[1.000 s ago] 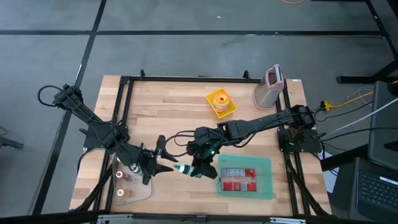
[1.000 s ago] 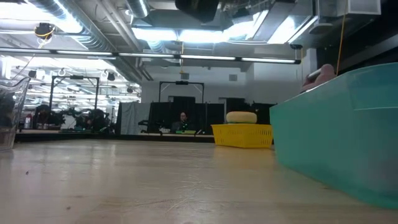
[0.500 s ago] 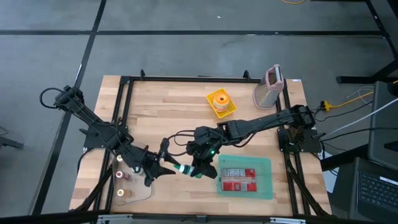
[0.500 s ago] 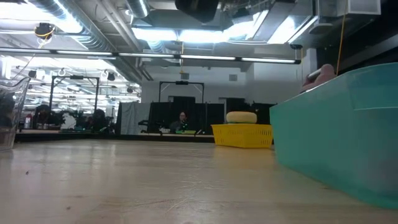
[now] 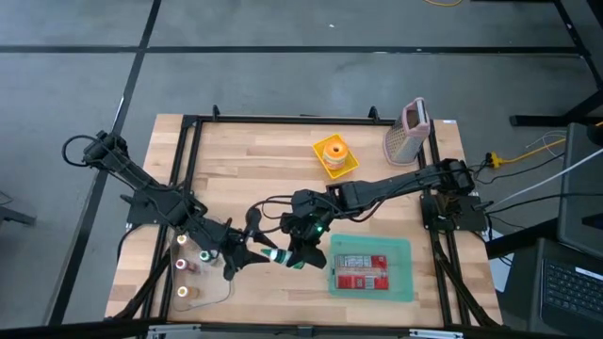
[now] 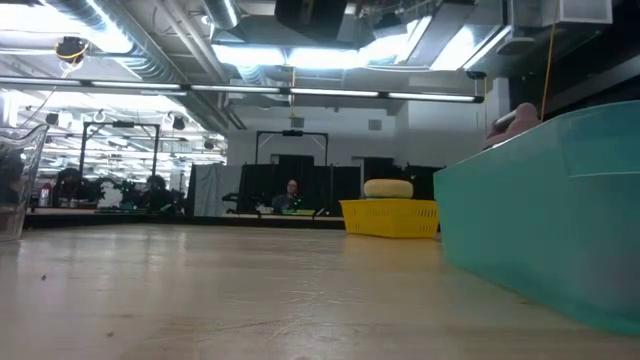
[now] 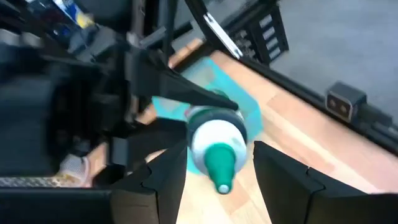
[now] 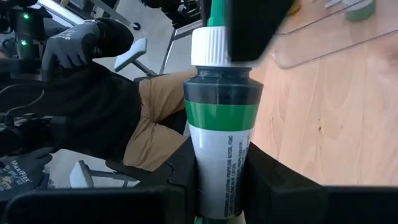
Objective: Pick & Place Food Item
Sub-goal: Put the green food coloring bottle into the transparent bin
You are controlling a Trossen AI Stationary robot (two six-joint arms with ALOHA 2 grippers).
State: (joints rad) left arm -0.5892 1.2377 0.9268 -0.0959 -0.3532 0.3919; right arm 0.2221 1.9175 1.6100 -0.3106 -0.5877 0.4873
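High view: both arms meet near the front middle of the desk.
Bottle: a white bottle with a green band and green nozzle is clamped in the right claw, its nozzle pointing away toward the left claw.
Right claw: closed on the bottle's body, fingers pressed to either side.
Left claw: partly open, one finger on each side of the green nozzle tip; whether they touch it, I cannot tell.
Teal bin: a teal bin with a red packet inside sits just beside the right claw.
Clear tray: a clear tray lies by the left claw's arm.
Yellow dish: a yellow dish stands well beyond the right claw.
Grater: a pink grater stands farther off still.
Person: a gloved hand shows beyond the desk edge.
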